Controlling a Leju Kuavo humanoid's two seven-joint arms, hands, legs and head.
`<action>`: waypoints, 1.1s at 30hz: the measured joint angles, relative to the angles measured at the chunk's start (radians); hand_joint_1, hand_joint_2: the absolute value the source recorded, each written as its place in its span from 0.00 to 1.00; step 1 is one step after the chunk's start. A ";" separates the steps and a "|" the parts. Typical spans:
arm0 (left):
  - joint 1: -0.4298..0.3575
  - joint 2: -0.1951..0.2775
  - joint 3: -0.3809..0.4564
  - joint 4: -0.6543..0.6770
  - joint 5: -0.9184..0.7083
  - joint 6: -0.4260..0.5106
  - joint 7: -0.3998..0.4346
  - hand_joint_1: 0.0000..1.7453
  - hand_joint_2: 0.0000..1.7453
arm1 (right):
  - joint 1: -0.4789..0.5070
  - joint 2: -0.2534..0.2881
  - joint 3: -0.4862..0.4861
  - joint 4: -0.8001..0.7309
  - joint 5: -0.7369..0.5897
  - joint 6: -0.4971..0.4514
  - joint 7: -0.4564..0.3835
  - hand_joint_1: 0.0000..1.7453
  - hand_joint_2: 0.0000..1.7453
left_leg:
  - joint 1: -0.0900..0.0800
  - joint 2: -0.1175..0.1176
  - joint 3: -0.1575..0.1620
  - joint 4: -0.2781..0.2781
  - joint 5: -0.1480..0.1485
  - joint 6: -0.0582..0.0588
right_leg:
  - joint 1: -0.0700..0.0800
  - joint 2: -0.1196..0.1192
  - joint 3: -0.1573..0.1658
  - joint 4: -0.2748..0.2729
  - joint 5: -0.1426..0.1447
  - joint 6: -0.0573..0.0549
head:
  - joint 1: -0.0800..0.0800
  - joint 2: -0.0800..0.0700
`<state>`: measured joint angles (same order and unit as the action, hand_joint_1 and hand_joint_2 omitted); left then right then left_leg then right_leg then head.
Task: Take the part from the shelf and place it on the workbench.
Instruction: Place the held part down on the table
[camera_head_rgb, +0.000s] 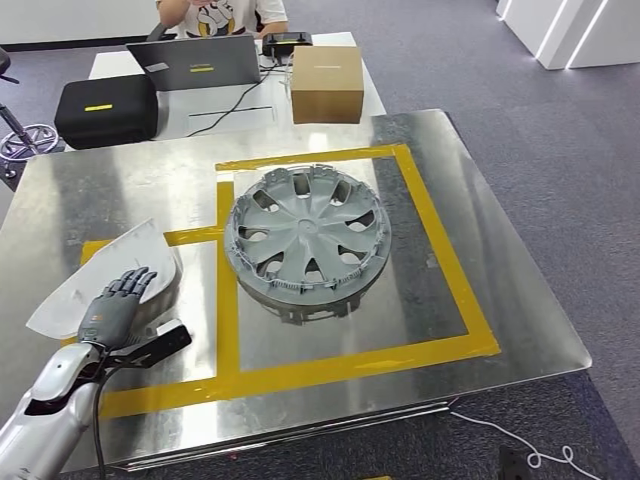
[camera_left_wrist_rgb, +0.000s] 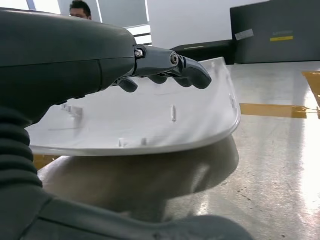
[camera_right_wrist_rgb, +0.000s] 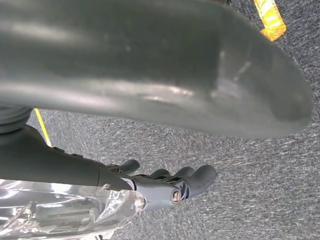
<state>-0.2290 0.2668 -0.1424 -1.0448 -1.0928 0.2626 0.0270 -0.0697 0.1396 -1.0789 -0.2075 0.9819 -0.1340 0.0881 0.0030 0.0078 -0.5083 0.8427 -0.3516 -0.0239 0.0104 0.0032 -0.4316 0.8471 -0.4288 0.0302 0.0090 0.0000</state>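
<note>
White curved part (camera_head_rgb: 113, 275) down on the surface, left hand (camera_head_rgb: 115, 307) resting on top of it.

Part lies near the surface's left edge, partly over the yellow tape (camera_head_rgb: 226, 290) outline — in the left wrist view its rim sits on the metal surface (camera_head_rgb: 483, 270) with its reflection beneath, the hand's fingers (camera_left_wrist_rgb: 177, 67) stretched flat across its upper face, not visibly clamped around it. Beside it, inside the taped rectangle, sits a grey wheel cover (camera_head_rgb: 308, 240). Right hand (camera_right_wrist_rgb: 170, 185) hangs over carpet, fingers loosely extended, holding nothing. Placement looks essentially done — what seems left is lifting the left hand clear. A person sits beyond the far edge behind a laptop (camera_head_rgb: 195, 62).
</note>
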 joint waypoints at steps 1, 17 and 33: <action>0.002 -0.001 0.003 -0.003 0.001 0.009 0.000 0.00 0.00 | 0.000 0.000 0.000 0.000 0.000 0.000 0.000 0.00 0.00 | 0.000 0.000 0.000 0.000 0.000 0.000 | 0.000 0.000 0.000 0.000 0.000 0.000 | 0.000 0.000; 0.046 0.032 0.118 -0.185 -0.006 0.149 0.000 0.00 0.00 | 0.000 0.000 -0.009 0.000 0.001 -0.011 0.000 0.00 0.00 | 0.000 0.000 0.000 0.000 0.000 0.000 | 0.000 0.000 -0.001 0.000 0.000 0.000 | 0.000 0.000; 0.052 0.071 0.160 -0.246 0.007 0.152 -0.004 0.00 0.00 | 0.000 0.000 -0.010 0.000 0.003 -0.011 -0.003 0.00 0.00 | 0.000 0.000 0.000 0.000 0.000 0.000 | 0.000 0.000 -0.001 0.000 0.000 0.000 | 0.000 0.000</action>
<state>-0.1767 0.3379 0.0176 -1.2912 -1.0861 0.4150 0.0231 -0.0692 0.1400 -1.0888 -0.2075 0.9848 -0.1450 0.0855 0.0034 0.0078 -0.5083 0.8427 -0.3515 -0.0240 0.0109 0.0033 -0.4328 0.8475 -0.4289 0.0300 0.0090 0.0000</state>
